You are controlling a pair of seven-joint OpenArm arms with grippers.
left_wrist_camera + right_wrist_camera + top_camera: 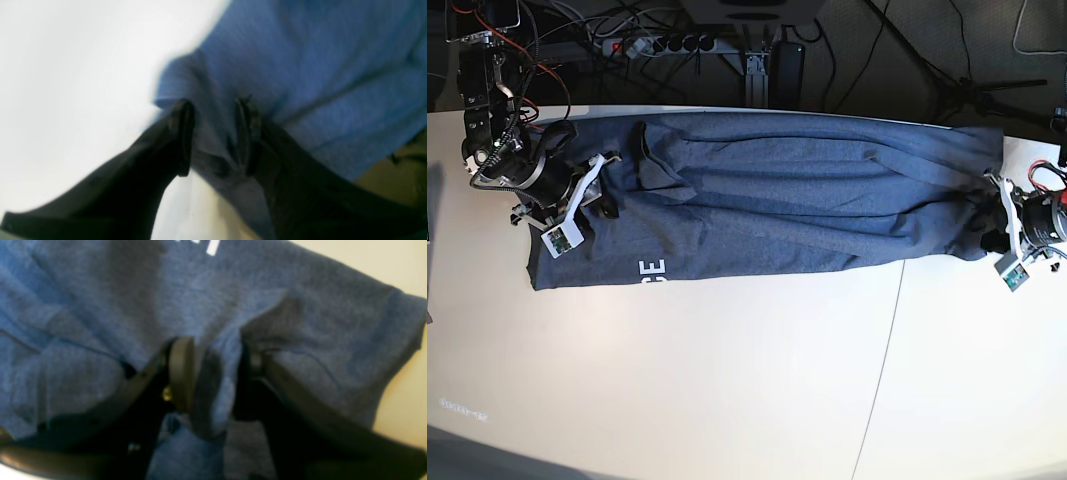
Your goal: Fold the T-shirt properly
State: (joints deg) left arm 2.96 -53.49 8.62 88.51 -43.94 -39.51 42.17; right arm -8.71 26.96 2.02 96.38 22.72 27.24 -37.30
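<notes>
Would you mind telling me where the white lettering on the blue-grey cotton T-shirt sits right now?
In the base view, the white lettering sits near the front edge of the blue-grey cotton T-shirt, toward the left, just right of the right end effector.

Black end effector (213, 136) fingers (181, 133), flat-padded; white wrist camera modules (560, 238), red cables (502, 50).
</notes>
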